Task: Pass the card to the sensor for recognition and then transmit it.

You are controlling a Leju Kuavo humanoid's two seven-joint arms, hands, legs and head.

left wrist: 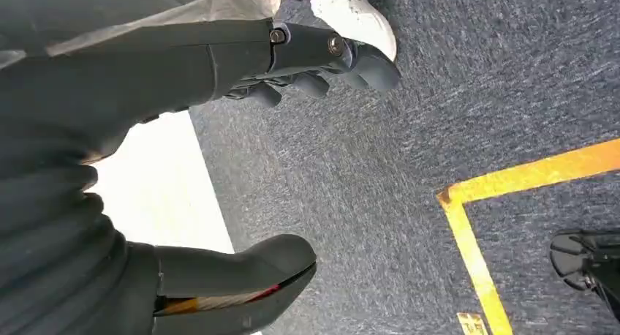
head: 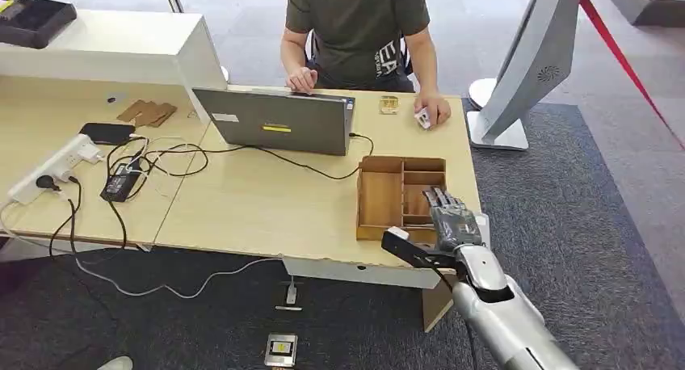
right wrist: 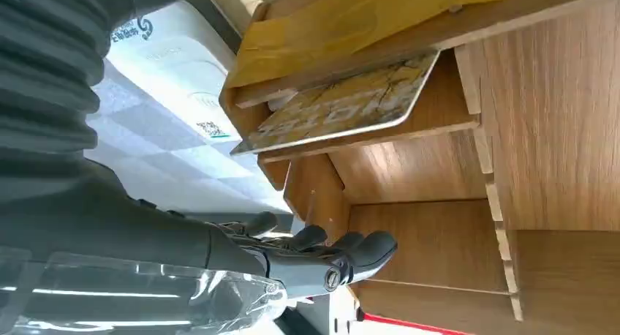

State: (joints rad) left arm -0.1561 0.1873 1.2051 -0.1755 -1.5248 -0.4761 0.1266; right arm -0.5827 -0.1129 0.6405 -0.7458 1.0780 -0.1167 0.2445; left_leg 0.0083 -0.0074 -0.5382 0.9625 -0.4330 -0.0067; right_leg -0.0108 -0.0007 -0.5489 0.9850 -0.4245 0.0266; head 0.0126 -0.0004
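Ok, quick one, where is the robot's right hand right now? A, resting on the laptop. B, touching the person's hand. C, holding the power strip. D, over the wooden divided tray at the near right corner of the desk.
D: in the head view the right hand reaches over the wooden tray, with a yellow card lying in one compartment.

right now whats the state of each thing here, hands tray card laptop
right hand: open, over the wooden tray's near compartments
left hand: hanging over the carpet, holding nothing
wooden tray: flat on the table
card: lying tilted in a tray compartment, not gripped
laptop: lid open, facing the seated person
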